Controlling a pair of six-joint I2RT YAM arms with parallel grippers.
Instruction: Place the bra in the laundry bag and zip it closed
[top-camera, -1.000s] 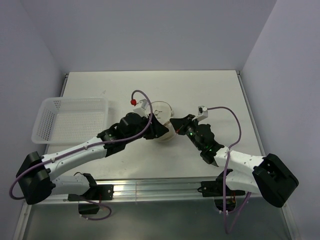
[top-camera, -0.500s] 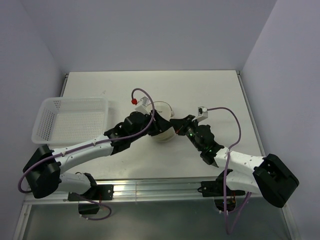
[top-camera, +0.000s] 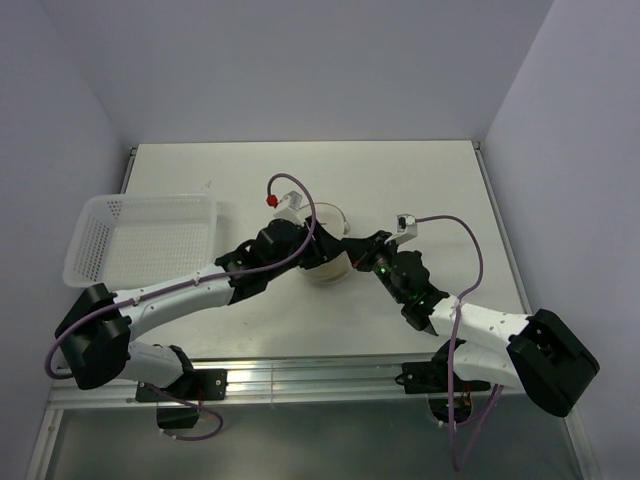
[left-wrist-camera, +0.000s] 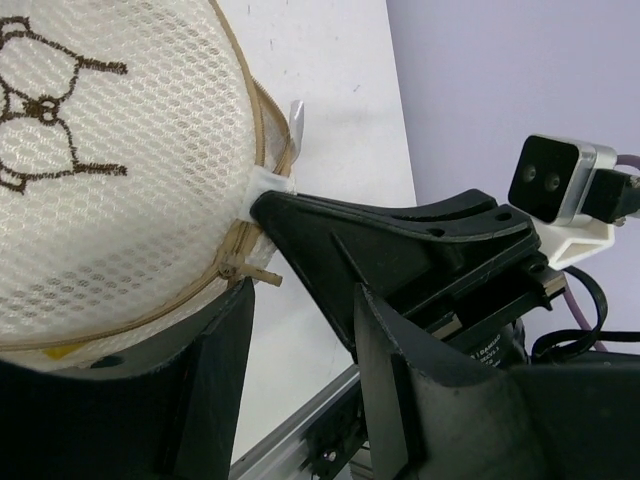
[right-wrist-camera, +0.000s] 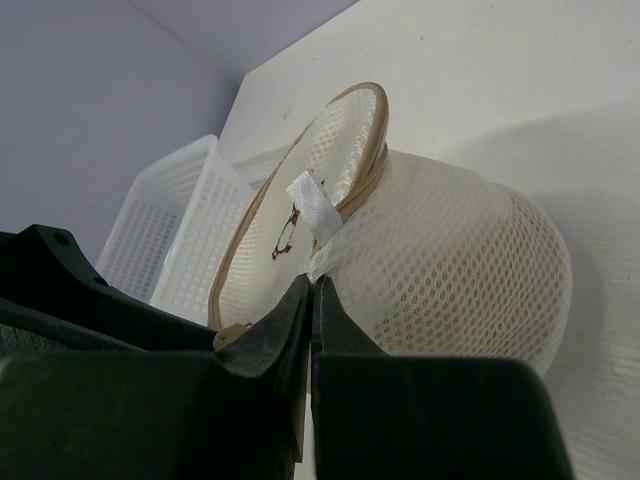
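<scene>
- White mesh laundry bag (left-wrist-camera: 110, 200), round and drum-shaped, with a tan zipper rim and brown stitched marks on the lid. It sits mid-table (top-camera: 420, 180) between the two arms, tipped so the lid faces the left arm.
- Mustard-yellow soft bra (left-wrist-camera: 62, 351): only a sliver shows under the lid's edge. Judged to be inside the bag; the rest is hidden.
- Right gripper (right-wrist-camera: 313, 283): jaws pressed together on the bag's rim, at the foot of a white ribbon tab (right-wrist-camera: 314, 206). Reads as an anchoring hold.
- Left gripper (left-wrist-camera: 300, 300): fingers about half apart, bare table showing between them, nothing held.
- Key relation: the small tan zipper pull (left-wrist-camera: 250, 271) lies at the mouth of the left gripper. It is just beside one fingertip and apart from the other, its length pointing across the gap. The right gripper's pinch is just beyond it along the rim.
- From the right wrist the lid appears to stand off the drum, so the zip is judged not fully run.
- Next move, as judged: the left gripper is free and nearer. It should shift until the pull sits between both pads, close, then drag along the rim's curve.
- Risk: the pull is small and flat, so the pads may catch mesh instead.
</scene>
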